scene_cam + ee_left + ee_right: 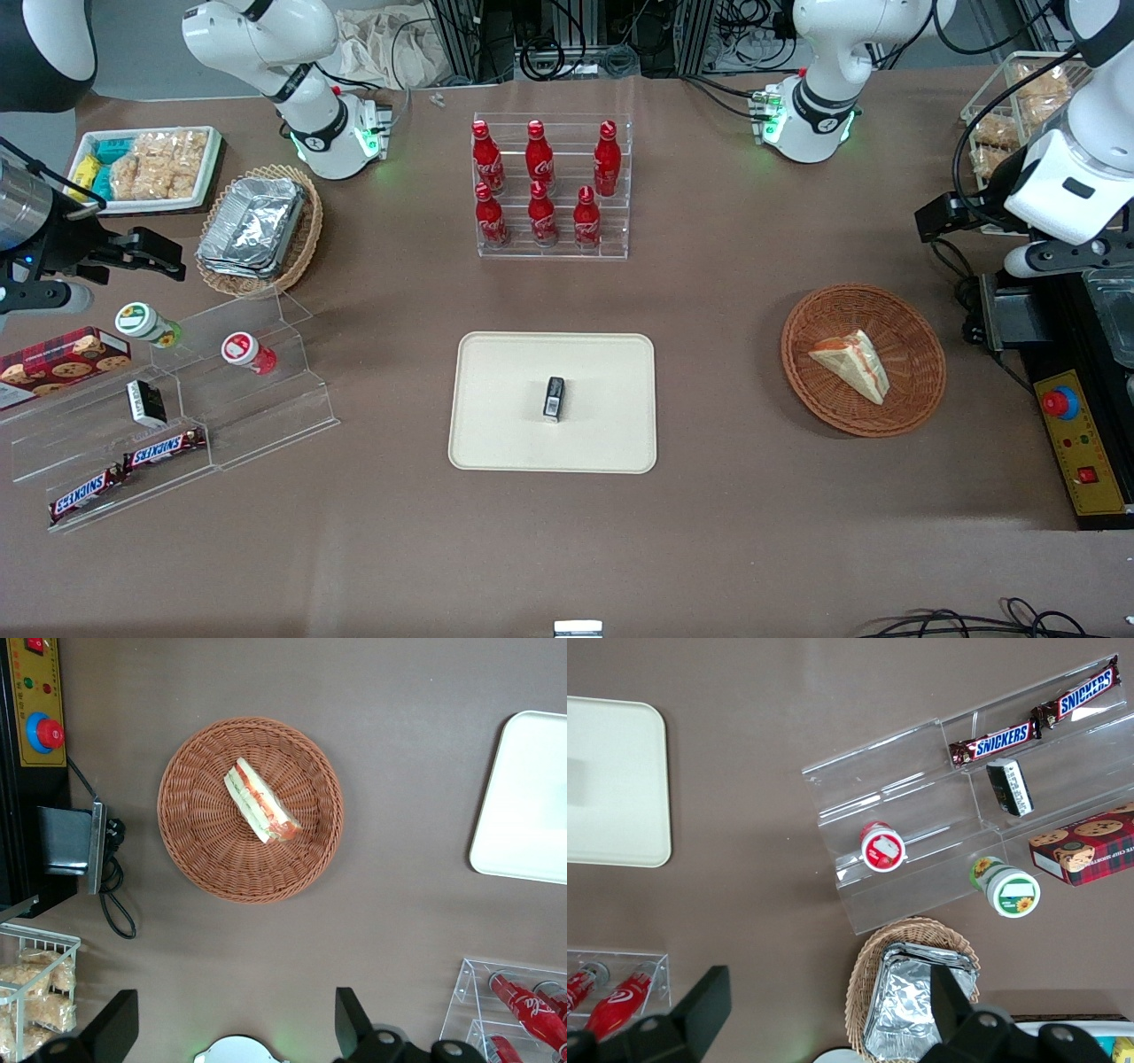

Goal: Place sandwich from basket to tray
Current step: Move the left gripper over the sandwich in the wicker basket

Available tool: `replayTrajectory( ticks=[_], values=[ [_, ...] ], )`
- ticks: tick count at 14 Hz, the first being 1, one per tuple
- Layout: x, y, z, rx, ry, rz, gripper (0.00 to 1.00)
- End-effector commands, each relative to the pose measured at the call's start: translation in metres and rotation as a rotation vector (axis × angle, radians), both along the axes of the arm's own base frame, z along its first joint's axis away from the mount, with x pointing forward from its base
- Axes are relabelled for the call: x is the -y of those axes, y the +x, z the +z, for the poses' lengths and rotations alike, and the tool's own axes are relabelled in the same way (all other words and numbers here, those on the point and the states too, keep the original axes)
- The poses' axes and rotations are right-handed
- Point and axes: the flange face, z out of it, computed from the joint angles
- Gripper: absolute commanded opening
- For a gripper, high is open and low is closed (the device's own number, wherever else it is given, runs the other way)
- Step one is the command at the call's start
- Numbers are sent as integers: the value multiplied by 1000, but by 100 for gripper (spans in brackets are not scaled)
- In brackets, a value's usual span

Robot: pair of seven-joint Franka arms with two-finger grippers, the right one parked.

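The sandwich [852, 361], a pale wedge with red-orange filling, lies in the round reddish-brown basket [912, 337]. Both show in the left wrist view, the sandwich [260, 802] in the middle of the basket [195, 842]. The cream tray [496, 425] lies mid-table, beside the basket toward the parked arm's end, with a small black box [554, 397] on it. Its edge shows in the left wrist view [523, 815]. My left gripper [946, 218] hangs high above the table, farther from the front camera than the basket. It is open and empty [232, 997].
A clear rack of red cola bottles [549, 186] stands farther from the front camera than the tray. A black and yellow control box with a red button [1076, 434] and a wire basket of snacks [1019, 115] sit at the working arm's end.
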Motion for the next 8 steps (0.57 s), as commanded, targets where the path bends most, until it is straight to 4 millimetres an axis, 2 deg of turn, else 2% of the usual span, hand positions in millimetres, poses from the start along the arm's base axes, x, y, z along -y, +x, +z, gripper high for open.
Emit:
replayTrajectory(
  ticks=[1, 3, 5, 7, 8],
  values=[
    [3, 0, 6, -2, -15, -13, 99],
    [1, 1, 7, 3, -18, -3, 99],
    [0, 8, -11, -31, -19, 25, 99],
    [-2, 12, -44, -42, -28, 120, 99],
    [-3, 12, -70, -39, -24, 160, 99]
  ],
)
